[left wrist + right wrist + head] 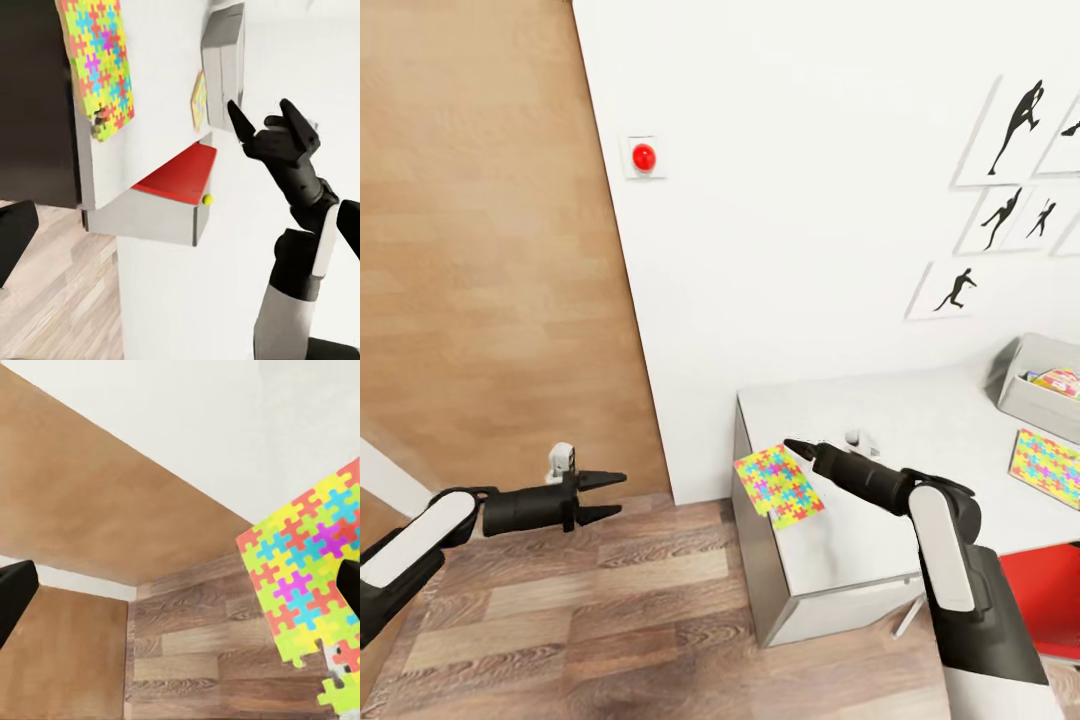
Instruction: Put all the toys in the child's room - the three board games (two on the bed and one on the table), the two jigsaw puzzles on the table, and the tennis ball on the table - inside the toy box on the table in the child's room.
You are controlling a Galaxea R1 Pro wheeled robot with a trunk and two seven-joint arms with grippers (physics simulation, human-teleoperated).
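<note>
The right tool (792,447), jaws apart, reaches a jigsaw puzzle (778,485) overhanging the tabletop (880,430) corner: a light, stiff, probably slick box, best pinched across its overhanging edge.

The pale grey top of the long table (920,430) lies between a bright jigsaw-patterned flat box (778,485) overhanging its near corner and the shallow grey tub (1032,385) at the far end. A second jigsaw-patterned box (1048,467) lies just before the tub, a white wall (790,220) closes behind, and a red chair seat (1045,590) sits under the table's front edge.
</note>
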